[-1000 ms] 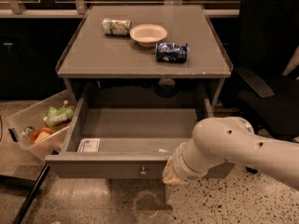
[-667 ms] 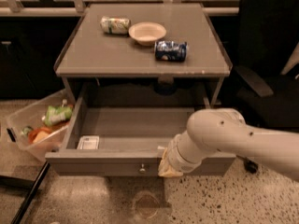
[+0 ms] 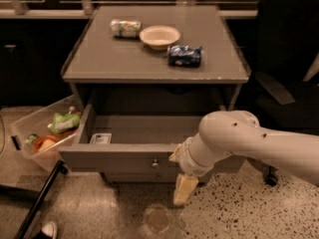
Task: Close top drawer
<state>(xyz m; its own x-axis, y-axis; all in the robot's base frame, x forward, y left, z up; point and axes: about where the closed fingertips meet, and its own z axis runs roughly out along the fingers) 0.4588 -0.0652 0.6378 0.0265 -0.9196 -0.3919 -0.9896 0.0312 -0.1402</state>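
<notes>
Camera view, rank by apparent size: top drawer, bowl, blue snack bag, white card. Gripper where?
1. top drawer, largest by far.
2. bowl.
3. blue snack bag, close to the bowl, so that order is unsure.
4. white card, smallest, though nearer the camera.
The gripper hangs below the drawer front, right of its knob.

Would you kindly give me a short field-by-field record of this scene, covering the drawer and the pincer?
top drawer: pulled open
knob: round, at centre of the drawer front
white card: inside the drawer, front left corner
pincer: before the drawer front, right of the knob, pointing down at the floor
contact with drawer: cannot tell
cabinet top: bowl, blue snack bag, green-white packet
plastic bin: on the floor, left of the drawer
</notes>
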